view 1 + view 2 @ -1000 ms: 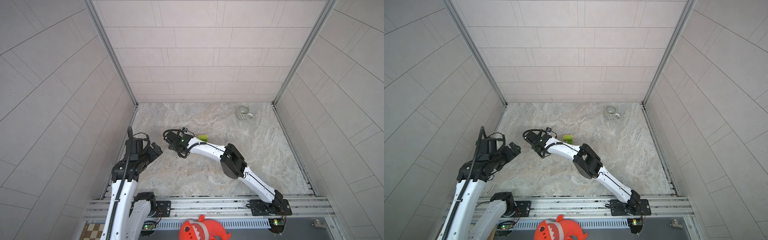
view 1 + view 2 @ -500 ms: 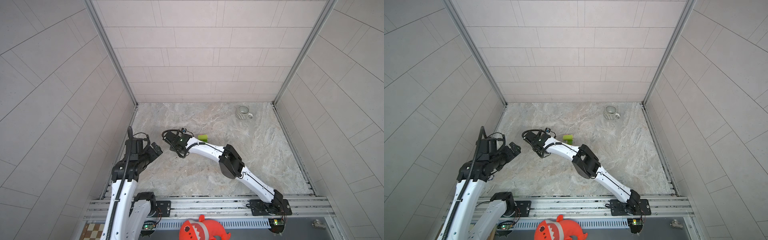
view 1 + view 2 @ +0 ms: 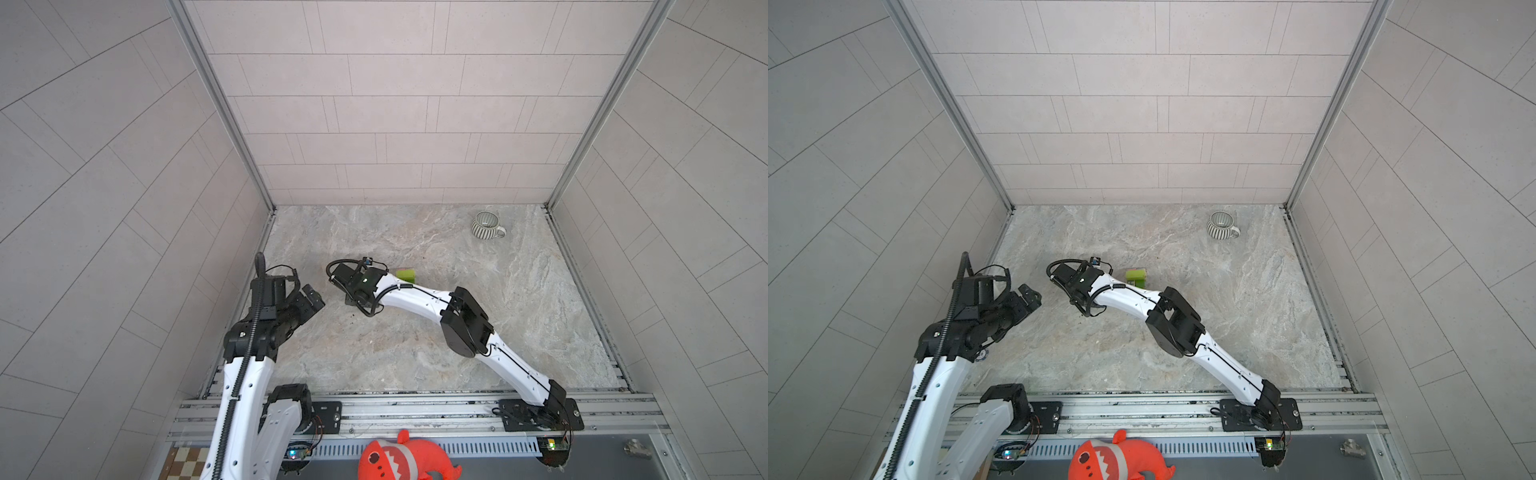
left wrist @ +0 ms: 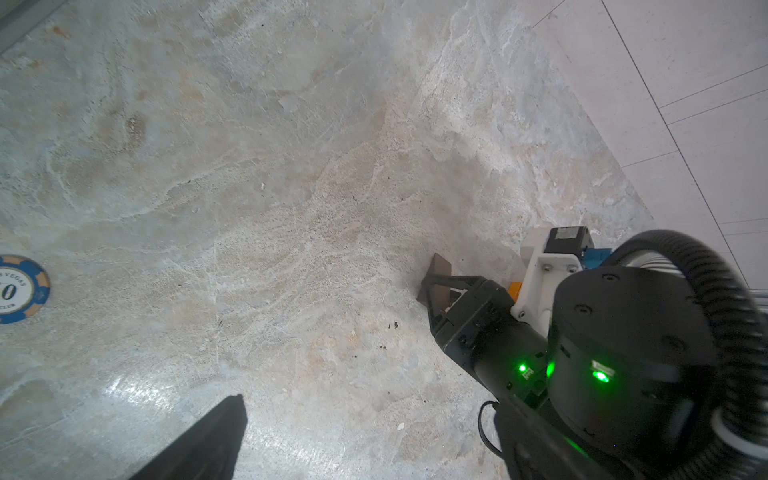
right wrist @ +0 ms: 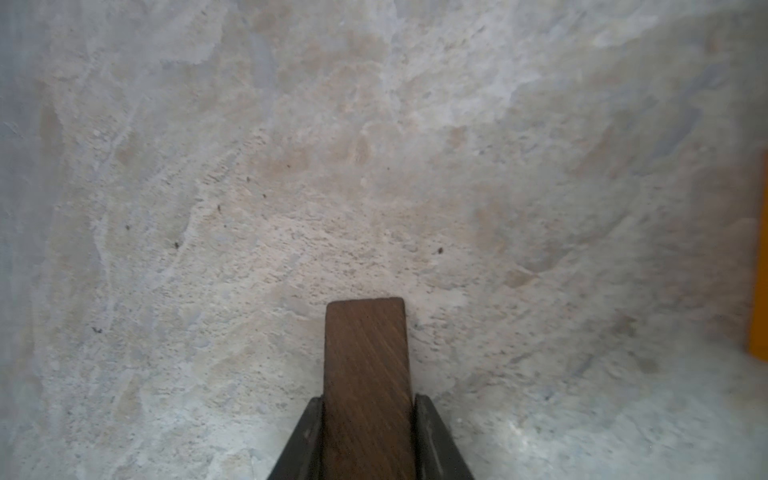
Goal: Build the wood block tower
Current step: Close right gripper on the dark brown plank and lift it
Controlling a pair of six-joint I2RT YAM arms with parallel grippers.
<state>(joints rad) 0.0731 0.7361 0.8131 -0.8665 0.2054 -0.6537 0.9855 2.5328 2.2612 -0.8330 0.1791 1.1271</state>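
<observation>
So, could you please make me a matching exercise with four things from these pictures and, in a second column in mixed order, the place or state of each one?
Things:
1. dark brown block
2. green block
3. striped mug
4. poker chip

Places or states:
A. lying flat, blue with tan marks
B. near the far right corner of the table
C. clamped between the fingers of the right gripper
D. beside the wrist of the right arm

Pairs: 1-C, 2-D, 3-B, 4-A

You had 3 pale tiled walls [image 3: 374,124] boxing in a mottled grey-beige marble desk [image 3: 415,353], evenly lit, with an aluminium rail [image 3: 415,409] along its front.
</observation>
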